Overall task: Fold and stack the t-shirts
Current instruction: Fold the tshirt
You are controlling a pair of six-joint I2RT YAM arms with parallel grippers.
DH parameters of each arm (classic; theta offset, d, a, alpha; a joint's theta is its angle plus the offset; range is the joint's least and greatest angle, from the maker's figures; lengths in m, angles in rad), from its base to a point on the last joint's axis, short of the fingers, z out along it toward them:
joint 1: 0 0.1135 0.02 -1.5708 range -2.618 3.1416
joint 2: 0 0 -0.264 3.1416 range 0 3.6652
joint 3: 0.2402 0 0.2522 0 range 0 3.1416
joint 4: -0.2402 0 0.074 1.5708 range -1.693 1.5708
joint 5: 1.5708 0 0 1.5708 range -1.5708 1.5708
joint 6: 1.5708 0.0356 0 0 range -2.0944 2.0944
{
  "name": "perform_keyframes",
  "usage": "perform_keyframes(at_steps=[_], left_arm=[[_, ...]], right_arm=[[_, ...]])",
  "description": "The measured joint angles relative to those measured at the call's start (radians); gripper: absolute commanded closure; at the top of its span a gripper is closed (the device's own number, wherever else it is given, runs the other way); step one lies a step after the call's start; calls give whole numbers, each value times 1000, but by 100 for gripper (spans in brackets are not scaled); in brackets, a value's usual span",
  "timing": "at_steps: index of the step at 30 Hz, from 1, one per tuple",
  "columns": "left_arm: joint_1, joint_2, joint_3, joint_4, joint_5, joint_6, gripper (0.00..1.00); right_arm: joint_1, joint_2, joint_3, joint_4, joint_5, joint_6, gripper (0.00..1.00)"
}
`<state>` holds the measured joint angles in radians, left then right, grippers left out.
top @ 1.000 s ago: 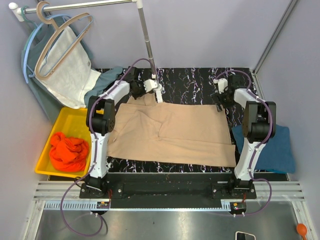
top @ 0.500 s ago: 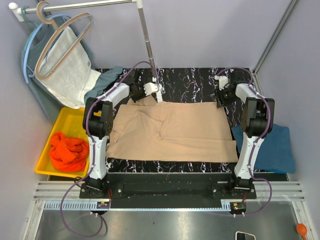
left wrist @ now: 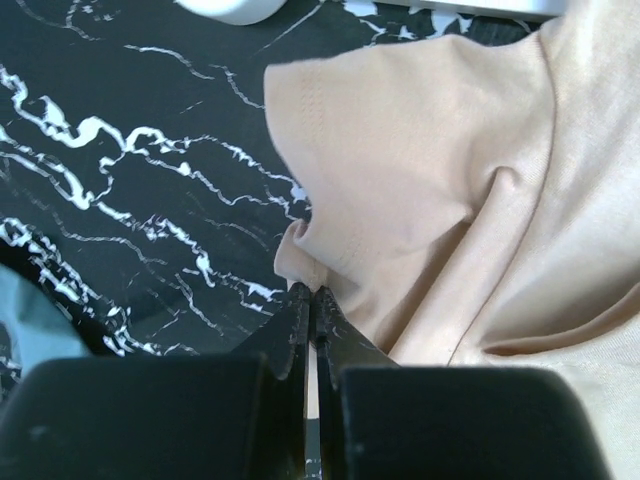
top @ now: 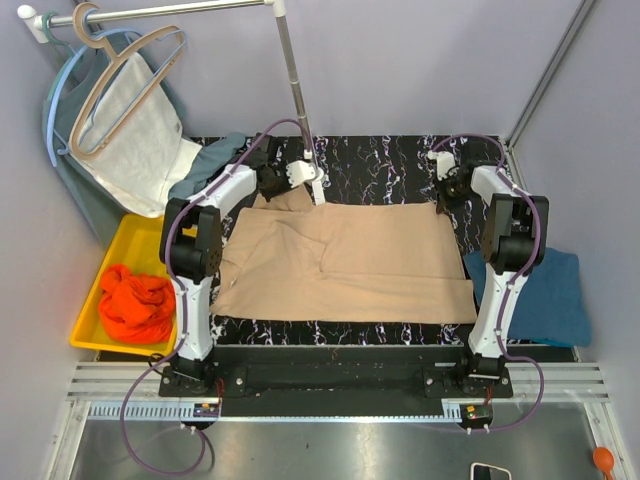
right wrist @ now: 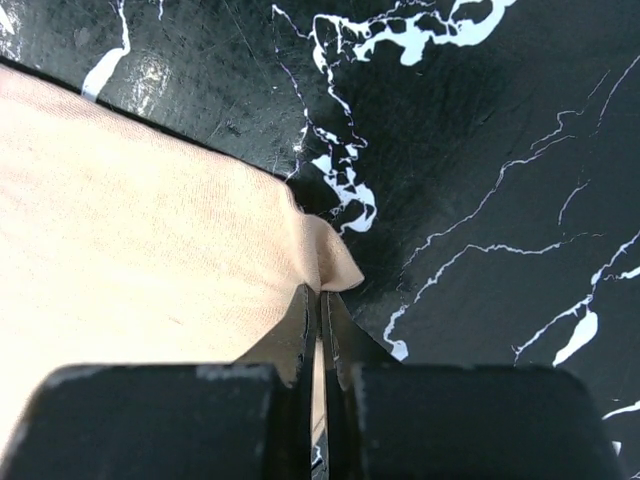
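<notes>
A beige-tan t-shirt [top: 345, 260] lies spread on the black marble table [top: 390, 165]. My left gripper [top: 317, 194] sits at the shirt's far left corner; in the left wrist view it [left wrist: 310, 296] is shut on a bunched edge of the beige cloth [left wrist: 430, 150]. My right gripper [top: 441, 206] is at the far right corner, and in the right wrist view it [right wrist: 321, 293] is shut on the shirt's corner tip [right wrist: 150, 250]. An orange-red t-shirt [top: 135, 302] lies crumpled in the yellow bin [top: 135, 232]. A dark teal-blue t-shirt [top: 548, 300] lies on the table's right side.
A metal pole [top: 293, 85] rises just behind the left gripper. A white cloth [top: 145, 145] on hangers and a grey-green garment [top: 210, 165] hang at the back left. Grey walls close in on the back and both sides.
The right gripper has shut on the shirt's far right corner. The left gripper stayed shut on the far left corner and shifted a little; the shirt's far edge moved slightly.
</notes>
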<state>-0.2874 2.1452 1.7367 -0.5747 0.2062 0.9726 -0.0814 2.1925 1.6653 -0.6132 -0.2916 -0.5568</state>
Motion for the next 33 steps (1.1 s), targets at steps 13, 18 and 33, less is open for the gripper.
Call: perform_keyframes(at_steps=[13,18,33], left_arm=[[-57,-54,3,-3,-76,-53,100],[-64,-134,-1,-3,-99,-65,100],[-103,-439,-299,-7,-172,-74,100]], right_arm=[[0,-125,-113,-58,3,1,100],[0,-221,-140,-77,2,2,100],[0,-492,-359,-100,2,-14,100]])
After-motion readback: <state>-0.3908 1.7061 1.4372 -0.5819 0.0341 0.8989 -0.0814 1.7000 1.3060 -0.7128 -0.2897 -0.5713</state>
